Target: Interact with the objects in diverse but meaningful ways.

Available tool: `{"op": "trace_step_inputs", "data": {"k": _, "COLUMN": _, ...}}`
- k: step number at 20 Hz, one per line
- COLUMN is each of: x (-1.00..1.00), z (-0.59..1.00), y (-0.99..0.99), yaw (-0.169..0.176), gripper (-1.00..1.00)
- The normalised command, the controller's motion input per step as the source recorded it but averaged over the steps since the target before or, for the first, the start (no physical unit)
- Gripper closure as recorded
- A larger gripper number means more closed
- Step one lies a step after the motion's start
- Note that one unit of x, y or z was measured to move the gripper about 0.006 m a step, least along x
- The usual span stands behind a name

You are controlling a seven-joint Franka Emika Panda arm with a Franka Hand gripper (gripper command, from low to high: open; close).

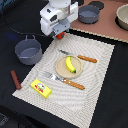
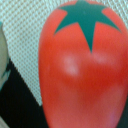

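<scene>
In the exterior view, the arm's gripper (image 1: 60, 34) hangs over the far edge of the striped mat (image 1: 95, 75), about midway across the exterior view. A bit of red, the tomato (image 1: 60, 36), shows right under it, seemingly between the fingers, though the white housing hides the fingertips. Whether the tomato rests on the mat or is lifted just clear of it cannot be told. The two-handled pot (image 1: 28, 51) sits just off the mat to the exterior view's left, with the sausage (image 1: 15, 79) nearer the camera on the dark table (image 1: 117, 90). The banana (image 1: 70, 64) lies on a round plate (image 1: 61, 68) mid-mat, a knife (image 1: 80, 57) beyond it and a fork (image 1: 63, 80) in front, and the yellow block (image 1: 41, 88) is near the mat's front corner. Another pot (image 1: 88, 13) stands at the back.

In the wrist view, the tomato (image 2: 85, 70) fills nearly the whole picture, its green star uppermost, with the mat's weave behind it. No finger shows clearly, so I cannot tell from either view whether the fingers are pinching it or merely spread around it.

The tomato looks smooth and rounded; with an off-centre or light pinch it could squirt out and roll off the mat toward the pot. Carried low, it could clip the pot's rim.
</scene>
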Motion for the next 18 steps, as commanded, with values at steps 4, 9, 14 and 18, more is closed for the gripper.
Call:
{"op": "trace_step_inputs", "data": {"k": 4, "x": 0.17, "z": -0.07, "y": 0.09, "yaw": 0.000, "gripper": 1.00}}
{"op": "trace_step_inputs", "data": {"k": 9, "x": 0.31, "z": 0.14, "y": 0.08, "yaw": 0.000, "gripper": 1.00}}
{"op": "trace_step_inputs", "data": {"k": 14, "x": 0.22, "z": 0.83, "y": 0.03, "yaw": 0.000, "gripper": 1.00}}
{"op": "trace_step_inputs", "data": {"k": 18, "x": 0.07, "z": 1.00, "y": 0.08, "yaw": 0.000, "gripper": 1.00}}
